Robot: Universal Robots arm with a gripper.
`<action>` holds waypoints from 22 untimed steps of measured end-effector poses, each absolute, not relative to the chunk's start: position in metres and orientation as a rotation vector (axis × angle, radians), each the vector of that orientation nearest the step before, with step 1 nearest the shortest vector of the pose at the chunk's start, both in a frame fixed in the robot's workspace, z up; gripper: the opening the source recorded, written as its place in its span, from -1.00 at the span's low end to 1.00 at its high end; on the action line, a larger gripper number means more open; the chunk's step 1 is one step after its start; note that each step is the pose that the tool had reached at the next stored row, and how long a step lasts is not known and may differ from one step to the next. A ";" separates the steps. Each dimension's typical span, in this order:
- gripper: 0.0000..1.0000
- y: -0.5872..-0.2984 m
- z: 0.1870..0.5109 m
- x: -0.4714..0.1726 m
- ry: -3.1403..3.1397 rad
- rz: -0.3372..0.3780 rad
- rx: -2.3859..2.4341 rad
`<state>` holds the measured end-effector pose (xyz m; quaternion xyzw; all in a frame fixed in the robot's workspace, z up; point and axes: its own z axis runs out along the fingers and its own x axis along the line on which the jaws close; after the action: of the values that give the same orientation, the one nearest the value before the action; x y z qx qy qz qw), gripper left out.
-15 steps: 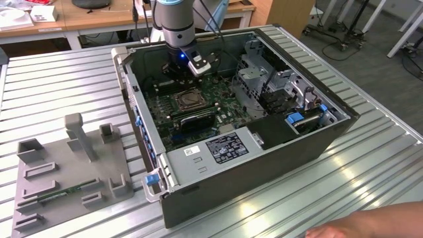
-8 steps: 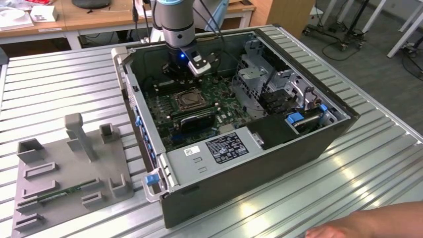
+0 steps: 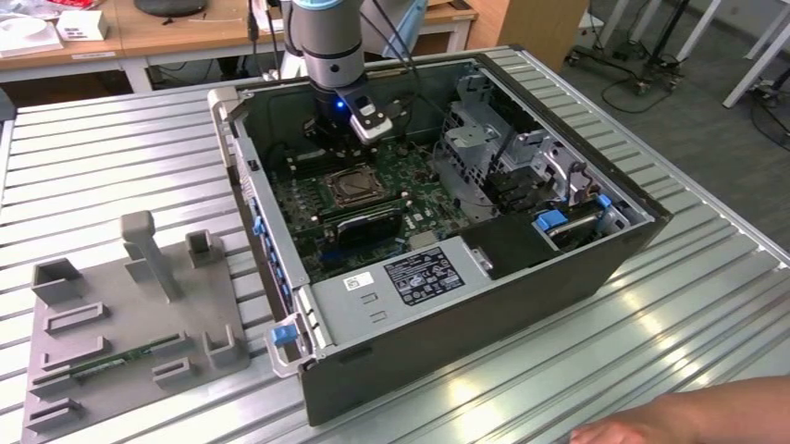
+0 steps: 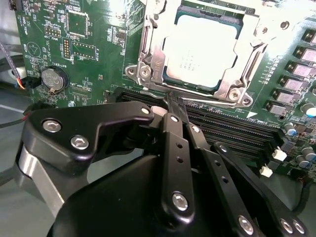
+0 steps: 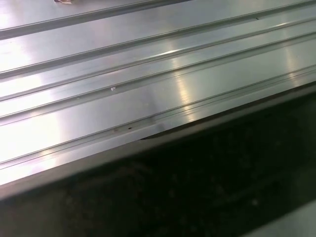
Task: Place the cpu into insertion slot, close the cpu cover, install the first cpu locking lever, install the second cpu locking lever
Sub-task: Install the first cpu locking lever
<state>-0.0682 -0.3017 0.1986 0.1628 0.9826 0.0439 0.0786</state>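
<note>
The cpu, a square chip with a silvery top, lies in the insertion slot on the green board. The cpu cover, a silvery metal frame, lies flat around it, and the chip shows through its cut-out. My gripper is shut, its thin black fingertips together right at the socket's near edge. Whether they pinch a lever wire I cannot tell. In the exterior view the gripper hangs inside the open computer case, just behind the insertion slot.
The case lies open on a ribbed metal table. Memory slots run beside the socket, a coin battery sits on the board, and drive cages stand to the exterior view's right. A grey fixture is left; a hand is at the front.
</note>
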 end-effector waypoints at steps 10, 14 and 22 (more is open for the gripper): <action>-0.80 -0.301 0.198 -0.068 2.930 0.126 0.546; -0.80 -0.301 0.197 -0.068 2.927 0.126 0.558; -0.80 -0.301 0.196 -0.068 2.925 0.125 0.568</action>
<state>-0.0682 -0.3013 0.1958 0.1898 0.9777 0.0416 0.0797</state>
